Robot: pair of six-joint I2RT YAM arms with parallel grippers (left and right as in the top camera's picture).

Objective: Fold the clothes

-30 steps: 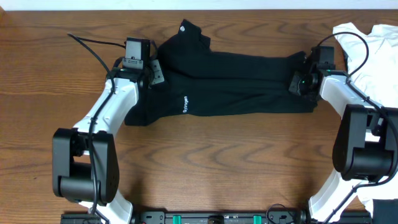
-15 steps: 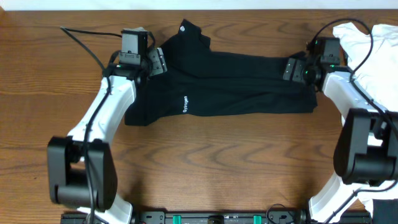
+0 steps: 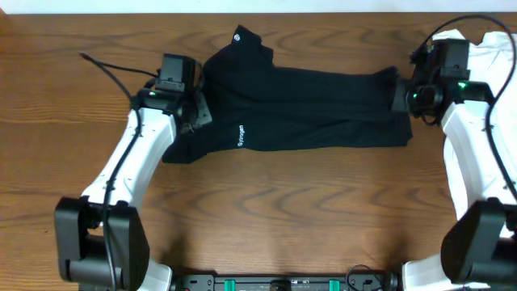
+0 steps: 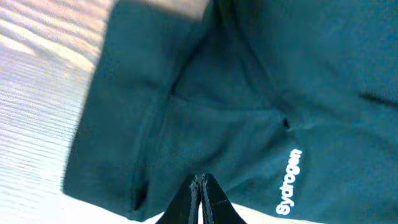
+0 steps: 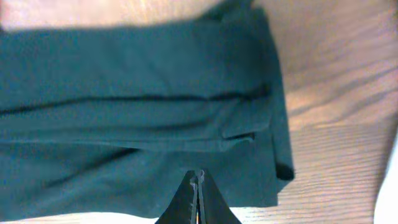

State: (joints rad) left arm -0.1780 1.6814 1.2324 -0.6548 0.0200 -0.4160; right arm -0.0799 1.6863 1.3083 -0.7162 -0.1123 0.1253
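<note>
The clothes, one black shirt [image 3: 307, 105], lie on the wooden table [image 3: 266, 210] folded into a long band, collar [image 3: 242, 40] at the back left and the white logo print [image 3: 241, 136] near the front edge. My left gripper [image 3: 198, 115] hovers over the band's left end, shut, with nothing between its fingers [image 4: 200, 180]. In the left wrist view the shirt [image 4: 249, 93] and its logo [image 4: 289, 182] fill the picture. At the band's right end my right gripper [image 3: 401, 97] is shut and empty [image 5: 198, 176] above the layered hem [image 5: 155, 106].
A white shirt [image 3: 477, 44] lies bunched at the back right corner, just behind the right arm. A black cable [image 3: 113, 66] loops above the left arm. More white cloth [image 3: 501, 267] shows at the front right edge.
The left gripper stayed nearly shut and the right gripper closed from partly open, with nothing in them. The left gripper pulled back toward the front over the shirt's left end. The right gripper moved rightward.
</note>
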